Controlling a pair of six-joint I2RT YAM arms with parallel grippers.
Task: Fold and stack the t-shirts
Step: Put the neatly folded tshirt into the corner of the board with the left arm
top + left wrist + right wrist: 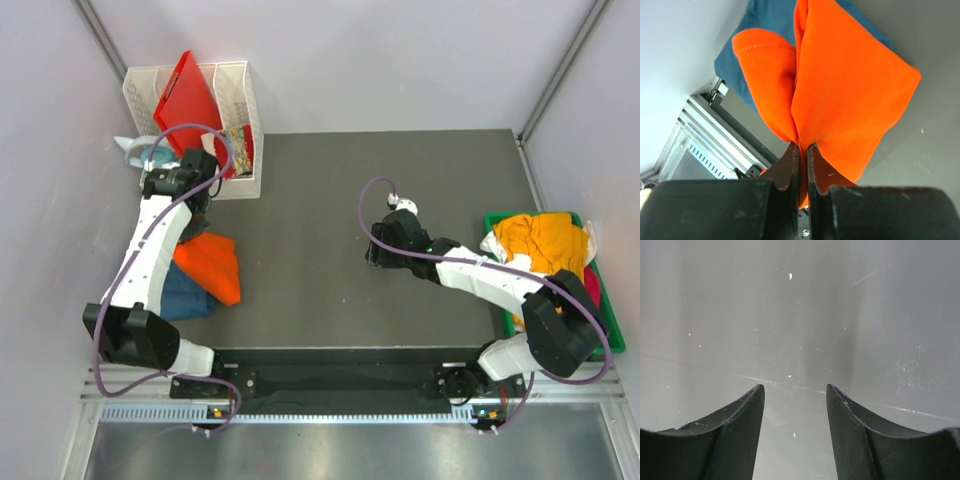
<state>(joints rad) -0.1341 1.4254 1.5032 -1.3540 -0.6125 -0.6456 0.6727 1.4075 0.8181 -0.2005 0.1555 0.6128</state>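
Right edge of the top view: green tray (612,335), heaped with shirts. Mustard-yellow shirt (545,240) on top and spilling over the tray's left rim, pink shirt (593,285) showing as a strip on the right side, a bit of white shirt (590,235) at the heap's upper right.

Upper left of the top view: white rack (245,80) with upright slots, standing at the far left corner of the dark table (320,190). In its slots, a red board (190,95) leaning at a slant, and a patterned packet (238,145) in the right slot. Print on the packet too small to read.

Centre of the left wrist view: left gripper (802,152) pinched tight on a fold of the orange shirt (840,90), cloth bunching out from the fingers. Under it, at the top of that view, the teal-blue shirt (765,20), lying on the table at the left side.

Right wrist view: right gripper (794,390) with fingers apart, nothing between them, only bare table beyond. In the top view, near the table's middle, well apart from the tray.
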